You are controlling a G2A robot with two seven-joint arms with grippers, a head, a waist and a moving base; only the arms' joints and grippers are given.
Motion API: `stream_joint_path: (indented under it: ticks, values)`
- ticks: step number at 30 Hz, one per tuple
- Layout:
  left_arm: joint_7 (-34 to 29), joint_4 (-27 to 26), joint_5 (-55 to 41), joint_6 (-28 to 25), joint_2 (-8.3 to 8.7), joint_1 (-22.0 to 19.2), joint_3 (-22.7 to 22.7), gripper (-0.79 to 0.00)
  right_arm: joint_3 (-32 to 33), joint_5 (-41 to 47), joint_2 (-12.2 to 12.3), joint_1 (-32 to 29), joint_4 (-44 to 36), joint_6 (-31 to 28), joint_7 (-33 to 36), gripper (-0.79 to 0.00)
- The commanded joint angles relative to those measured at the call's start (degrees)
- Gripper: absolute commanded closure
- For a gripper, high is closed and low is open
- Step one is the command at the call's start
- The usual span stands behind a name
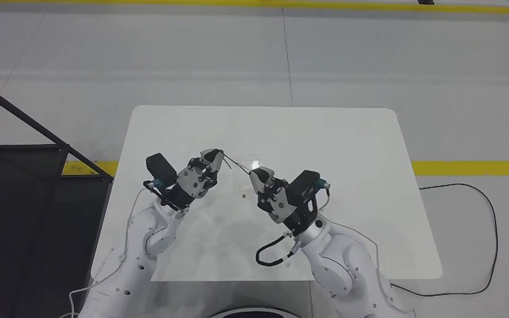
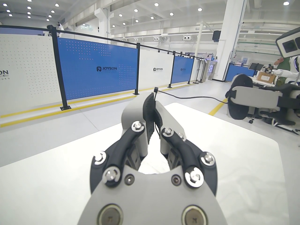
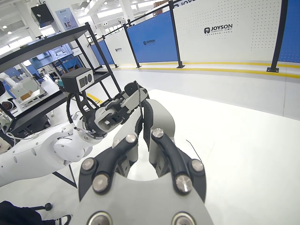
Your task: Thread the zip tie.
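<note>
Our left gripper (image 2: 152, 104) and right gripper (image 3: 143, 108) each pinch tight on the thin black plastic zip tie (image 2: 187, 97), held above the white table (image 1: 350, 143). Its head (image 2: 155, 90) seems at the left, so we align squarely before pushing.

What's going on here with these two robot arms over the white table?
Both arms are poised over the white table, with a thin black zip tie stretched between them. The left gripper is shut on the end with the head, and the right gripper is shut on the strap. Whether the tail has passed through the head cannot be told.
</note>
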Motion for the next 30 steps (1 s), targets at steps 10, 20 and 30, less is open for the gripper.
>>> stream_joint_path:
  ticks: [10, 20, 30]
  values:
    - [0.0, 0.0, 0.0, 0.0, 0.00, 0.0, 0.0, 0.000, 0.3, -0.2, 0.1, -0.5, 0.1, -0.9, -1.0, 0.000]
    - [0.0, 0.0, 0.0, 0.0, 0.00, 0.0, 0.0, 0.000, 0.0, -0.8, 0.1, -0.4, 0.0, -1.0, -0.5, 0.000]
    - [0.0, 0.0, 0.0, 0.0, 0.00, 0.0, 0.0, 0.000, -0.4, -0.4, 0.0, 0.2, 0.2, -0.7, -0.2, 0.000]
